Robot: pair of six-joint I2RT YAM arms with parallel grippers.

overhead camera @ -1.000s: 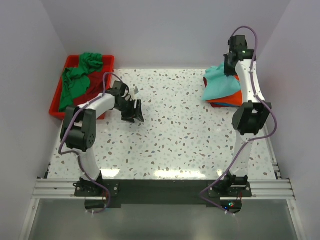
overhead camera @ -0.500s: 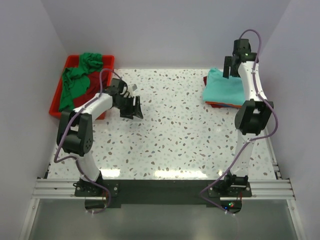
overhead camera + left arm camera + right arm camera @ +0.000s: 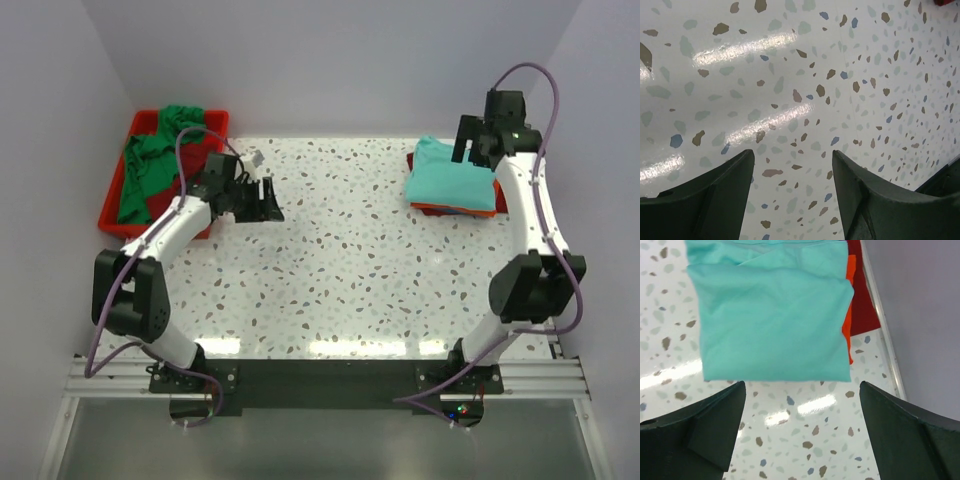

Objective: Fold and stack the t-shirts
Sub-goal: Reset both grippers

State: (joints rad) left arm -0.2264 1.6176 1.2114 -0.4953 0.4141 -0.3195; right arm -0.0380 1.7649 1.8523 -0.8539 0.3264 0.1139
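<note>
A folded light teal t-shirt (image 3: 452, 180) (image 3: 772, 320) lies on top of a stack at the back right. Under it an orange shirt (image 3: 850, 295) and a dark red shirt (image 3: 863, 300) stick out at the edge. My right gripper (image 3: 469, 147) (image 3: 802, 410) hangs open above the stack, holding nothing; speckled table shows between its fingers. Crumpled green (image 3: 150, 160) and dark red (image 3: 188, 165) t-shirts fill the tray at the back left. My left gripper (image 3: 268, 200) (image 3: 792, 170) is open and empty over bare table, just right of that tray.
The rigid red tray (image 3: 112, 205) stands against the left wall. White walls close in on the left, back and right. A metal rail (image 3: 881, 325) runs along the table's right edge beside the stack.
My right gripper has opened and let go of the teal shirt, which now lies flat on the stack, and the arm has swung right. The left arm moved slightly back towards the tray.
</note>
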